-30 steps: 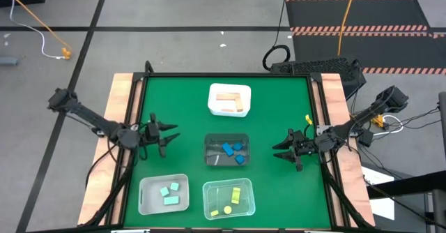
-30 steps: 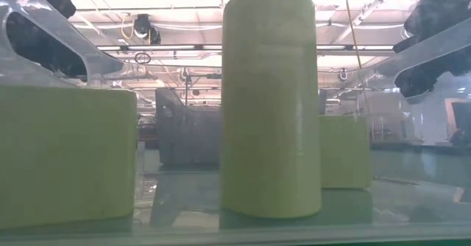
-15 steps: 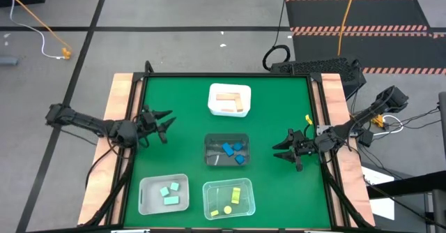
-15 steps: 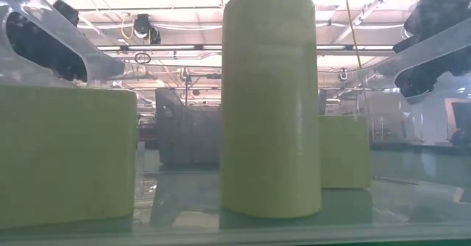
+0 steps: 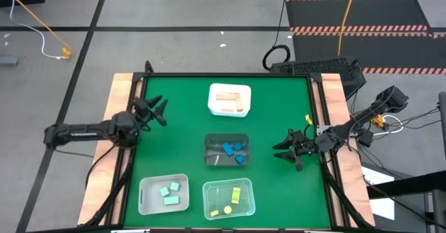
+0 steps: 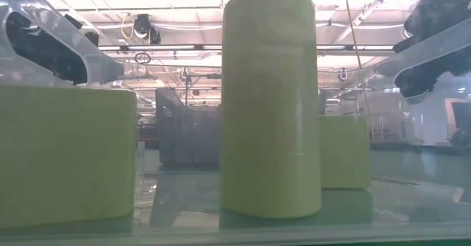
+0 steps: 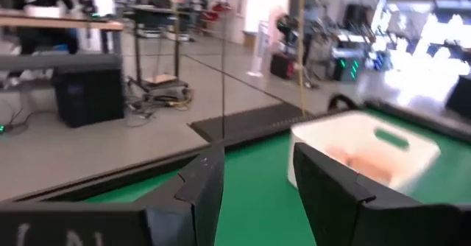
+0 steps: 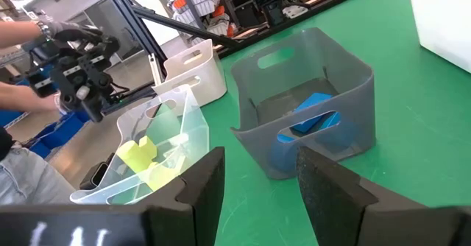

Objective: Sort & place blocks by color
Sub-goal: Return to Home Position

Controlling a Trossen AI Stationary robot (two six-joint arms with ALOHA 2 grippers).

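Note:
The blocks lie sorted in four bins. Tan blocks (image 5: 229, 102) lie in the white bin (image 5: 229, 99) at the far middle. Blue blocks (image 5: 233, 151) lie in the dark bin (image 5: 226, 150) at the centre. Mint green blocks (image 5: 169, 192) lie in the near left bin (image 5: 163, 194). Yellow blocks (image 5: 234, 197), one a cylinder (image 6: 271, 99), lie in the clear bin (image 5: 228, 198). My left gripper (image 5: 156, 111) is open and empty near the table's left edge. My right gripper (image 5: 281, 151) is open and empty right of the dark bin.
The table has wooden side rails (image 5: 118, 100) on the left and right. Bare green mat (image 5: 181, 121) lies between the bins and both grippers. A person's hand (image 8: 22, 99) shows beyond the table in the right wrist view.
My left gripper has drawn back toward the table's left and far edges and turned to point toward the far side, staying open and empty. The right arm and the blocks have kept still.

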